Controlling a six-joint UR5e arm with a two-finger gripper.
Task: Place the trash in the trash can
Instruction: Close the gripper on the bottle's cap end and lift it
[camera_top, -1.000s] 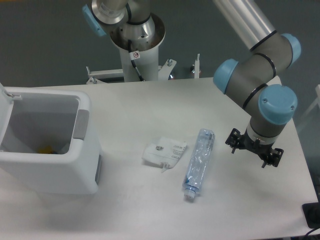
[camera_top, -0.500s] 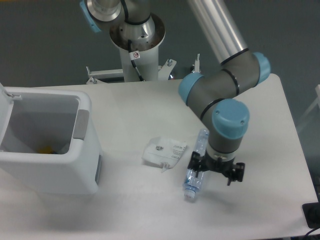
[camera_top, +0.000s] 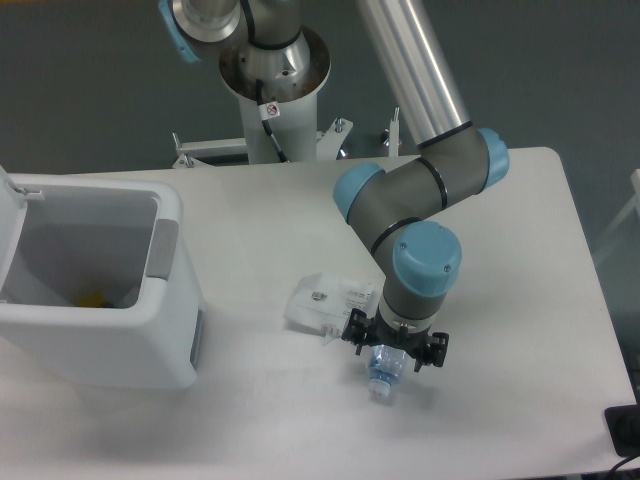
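Two trash items lie mid-surface: wrapper and bottle, the end effector directly over the bottle, its grip state unclear. Trash can stands at the left edge.

My gripper hangs directly over the bottle at the table's front middle, with the wrapper just to its left and behind, and the bin standing well apart at the table's left edge.

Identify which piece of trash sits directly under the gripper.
The crushed bottle: the gripper hangs over it, while the white wrapper lies beside it, uncovered.
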